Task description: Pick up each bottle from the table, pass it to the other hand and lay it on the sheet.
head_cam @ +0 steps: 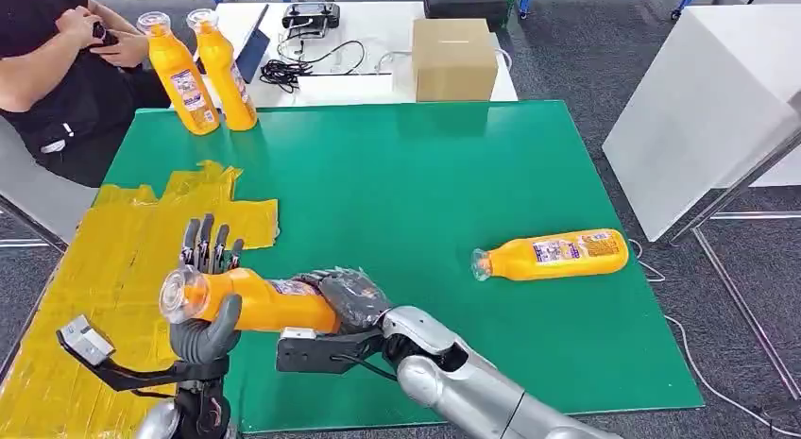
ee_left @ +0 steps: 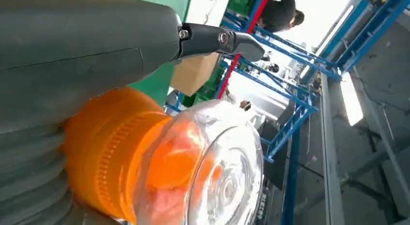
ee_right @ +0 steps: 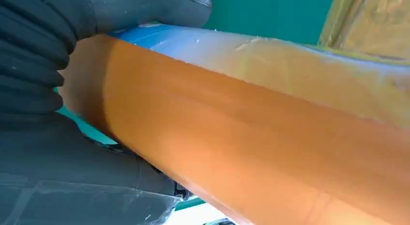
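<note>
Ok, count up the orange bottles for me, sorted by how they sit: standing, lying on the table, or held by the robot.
Standing at the table's far left corner: 2
Lying on the green table: 1
Held between both hands: 1
Total: 4

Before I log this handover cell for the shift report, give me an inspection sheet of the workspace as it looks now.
Surface: green mat on the table; crumpled yellow sheet over its left part.
Job's things: one orange bottle held tilted, cap end up, between both hands; a second bottle lying on the mat to the right; two bottles upright at the far left corner.
Clutter: cardboard box, black controller.
Hands: left hand at the capped end, right hand gripping the body.
Cables: black cable coiled on the white table.
Surroundings: seated person far left; white panel right.
</note>
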Action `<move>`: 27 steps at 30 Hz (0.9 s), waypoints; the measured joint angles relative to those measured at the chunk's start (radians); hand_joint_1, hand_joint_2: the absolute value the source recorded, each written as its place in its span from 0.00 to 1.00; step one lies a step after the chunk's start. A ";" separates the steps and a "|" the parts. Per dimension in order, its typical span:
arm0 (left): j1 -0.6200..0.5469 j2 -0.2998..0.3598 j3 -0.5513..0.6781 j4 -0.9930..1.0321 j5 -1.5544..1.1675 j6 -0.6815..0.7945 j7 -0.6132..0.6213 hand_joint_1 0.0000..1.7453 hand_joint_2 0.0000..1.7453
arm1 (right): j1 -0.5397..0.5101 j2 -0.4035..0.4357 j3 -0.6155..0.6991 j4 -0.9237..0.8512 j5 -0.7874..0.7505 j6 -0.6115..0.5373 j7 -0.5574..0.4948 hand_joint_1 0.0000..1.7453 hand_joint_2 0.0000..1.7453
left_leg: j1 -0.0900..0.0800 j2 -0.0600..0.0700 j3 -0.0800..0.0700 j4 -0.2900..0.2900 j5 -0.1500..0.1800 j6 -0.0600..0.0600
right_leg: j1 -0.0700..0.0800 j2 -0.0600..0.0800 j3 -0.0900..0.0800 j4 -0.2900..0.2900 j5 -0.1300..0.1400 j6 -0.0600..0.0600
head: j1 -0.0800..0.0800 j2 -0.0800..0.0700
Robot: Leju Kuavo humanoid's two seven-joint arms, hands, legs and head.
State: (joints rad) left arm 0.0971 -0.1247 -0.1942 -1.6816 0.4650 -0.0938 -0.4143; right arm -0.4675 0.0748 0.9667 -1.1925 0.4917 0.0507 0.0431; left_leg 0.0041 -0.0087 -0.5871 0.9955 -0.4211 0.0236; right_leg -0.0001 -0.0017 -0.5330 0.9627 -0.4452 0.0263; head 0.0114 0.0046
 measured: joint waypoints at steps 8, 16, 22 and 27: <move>0.034 -0.001 0.022 -0.005 0.001 -0.016 -0.005 1.00 1.00 | 0.000 0.000 0.035 0.006 0.001 -0.001 0.004 1.00 1.00 | 0.000 0.000 0.000 0.000 0.000 0.000 | 0.000 0.000 0.000 0.000 0.000 0.000 | 0.000 0.000; 0.040 -0.002 0.035 -0.007 0.003 -0.023 -0.006 1.00 1.00 | -0.001 0.000 0.048 0.009 0.001 -0.001 0.004 1.00 1.00 | 0.000 0.000 0.000 0.000 0.000 0.000 | 0.000 0.000 0.000 0.000 0.000 0.000 | 0.000 0.000; 0.040 -0.008 0.039 -0.007 0.006 -0.025 -0.006 1.00 1.00 | -0.006 0.000 0.053 0.014 0.001 -0.001 0.004 1.00 1.00 | 0.000 0.000 0.000 0.000 0.000 0.000 | 0.000 0.000 0.000 0.000 0.000 0.000 | 0.000 0.000; 0.040 -0.008 0.041 -0.007 0.008 -0.030 -0.006 1.00 1.00 | -0.009 0.000 0.054 0.016 0.001 -0.001 0.004 1.00 1.00 | 0.000 0.000 0.000 0.000 0.000 0.000 | 0.000 0.000 0.000 0.000 0.000 0.000 | 0.000 0.000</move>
State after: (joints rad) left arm 0.1371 -0.1328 -0.1530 -1.6888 0.4726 -0.1240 -0.4200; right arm -0.4769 0.0744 1.0205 -1.1765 0.4929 0.0500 0.0469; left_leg 0.0041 -0.0087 -0.5871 0.9955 -0.4210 0.0237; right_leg -0.0002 -0.0017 -0.5333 0.9627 -0.4452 0.0262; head 0.0114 0.0046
